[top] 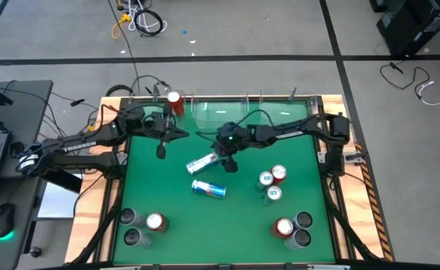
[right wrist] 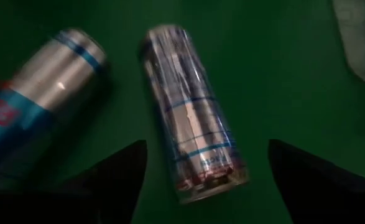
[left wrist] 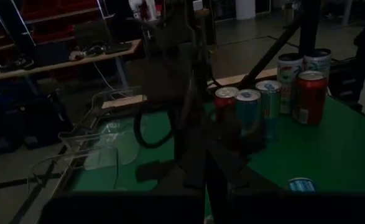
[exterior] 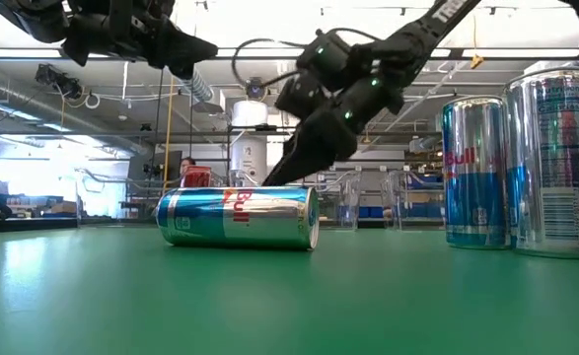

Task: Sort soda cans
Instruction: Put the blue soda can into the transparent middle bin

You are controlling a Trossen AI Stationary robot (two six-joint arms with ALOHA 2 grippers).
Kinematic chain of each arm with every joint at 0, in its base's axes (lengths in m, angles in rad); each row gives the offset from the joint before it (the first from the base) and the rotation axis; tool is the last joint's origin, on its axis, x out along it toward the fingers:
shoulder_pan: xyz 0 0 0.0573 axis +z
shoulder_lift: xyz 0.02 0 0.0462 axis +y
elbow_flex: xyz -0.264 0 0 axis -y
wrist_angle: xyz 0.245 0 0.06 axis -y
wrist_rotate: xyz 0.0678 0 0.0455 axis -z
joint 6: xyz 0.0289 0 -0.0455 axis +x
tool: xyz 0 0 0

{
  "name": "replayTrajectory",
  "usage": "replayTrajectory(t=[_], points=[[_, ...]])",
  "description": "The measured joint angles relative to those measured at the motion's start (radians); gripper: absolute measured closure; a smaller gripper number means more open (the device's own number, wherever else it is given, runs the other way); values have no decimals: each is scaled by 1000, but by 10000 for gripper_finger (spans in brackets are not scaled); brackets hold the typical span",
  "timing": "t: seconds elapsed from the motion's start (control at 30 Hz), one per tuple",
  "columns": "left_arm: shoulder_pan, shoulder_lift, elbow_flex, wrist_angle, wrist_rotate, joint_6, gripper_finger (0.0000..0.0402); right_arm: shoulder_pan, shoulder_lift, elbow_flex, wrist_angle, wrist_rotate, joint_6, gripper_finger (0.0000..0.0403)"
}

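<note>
A shiny silver can (top: 202,163) lies on its side in the middle of the green mat (top: 227,217), by a smooth blue can (top: 208,189). The right gripper (top: 225,159) hangs over it, fingers wide apart, holding nothing. The left gripper (top: 162,150), upper left, is closed and empty.

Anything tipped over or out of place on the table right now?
Yes. Two cans lie on their sides mid-table: a silver can under the open right end effector, and a blue can beside it, apart. The other cans seen on the mat stand upright.
</note>
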Motion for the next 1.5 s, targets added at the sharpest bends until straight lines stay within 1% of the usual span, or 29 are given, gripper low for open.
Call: replayTrajectory(t=[0.2, 0.33, 0.4, 0.53, 0.67, 0.8, 0.97, 1.17, 1.27, 1.5], points=[[0, 0, 0, -26, -1, 0, 394, 3, 106, 64, -34, 2, -17, 81], [0, 0, 0, -34, -1, 1, 394, 4, 140, 94, -69, 3, -23, 95], [0, 0, 0, -34, 0, 2, 394, 5, 140, 107, -107, 24, -22, 115], [0, 0, 0, -36, -1, 8, 394, 13, 122, 137, -216, 81, -23, 173], [0, 0, 0, -36, 0, 20, 394, 16, 84, 189, -340, 130, -24, 176], [-1, 0, 0, -37, 0, 20, 394, 15, 57, 276, -498, 179, -23, 176], [-1, 0, 0, -38, 0, 1, 394, 15, 55, 398, -756, 284, -34, 176], [-1, 0, 0, -40, -5, 0, 394, 20, 53, 487, -1065, 496, -60, 176], [-1, 0, 0, -39, -17, 0, 394, 22, 52, 508, -1179, 585, -56, 176], [-1, 0, 0, -39, -25, -4, 394, 38, 54, 506, -1398, 724, -55, 176]])
